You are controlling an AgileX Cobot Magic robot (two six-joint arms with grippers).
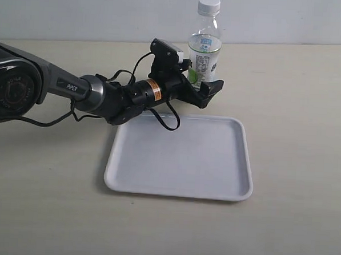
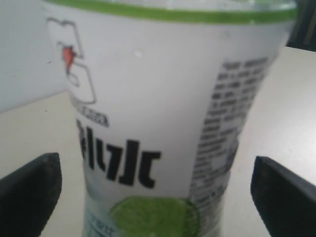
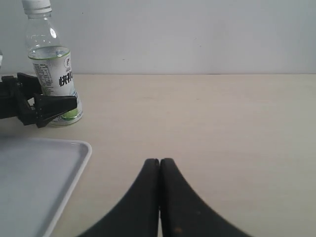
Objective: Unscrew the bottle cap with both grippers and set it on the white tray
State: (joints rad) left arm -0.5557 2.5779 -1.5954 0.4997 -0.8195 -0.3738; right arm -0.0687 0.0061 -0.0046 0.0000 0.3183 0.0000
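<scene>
Bottle (image 1: 205,49) stands between open jaws of the left gripper (image 1: 206,85); clamp squarely on the label (image 1: 204,60) so the clenched right gripper (image 3: 159,168) can twist the cap (image 1: 209,4).

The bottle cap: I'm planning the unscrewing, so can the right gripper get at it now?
Probably yes. The bottle cap stands clear above the left gripper, which straddles the bottle low down; the right gripper is shut but unobstructed.
</scene>
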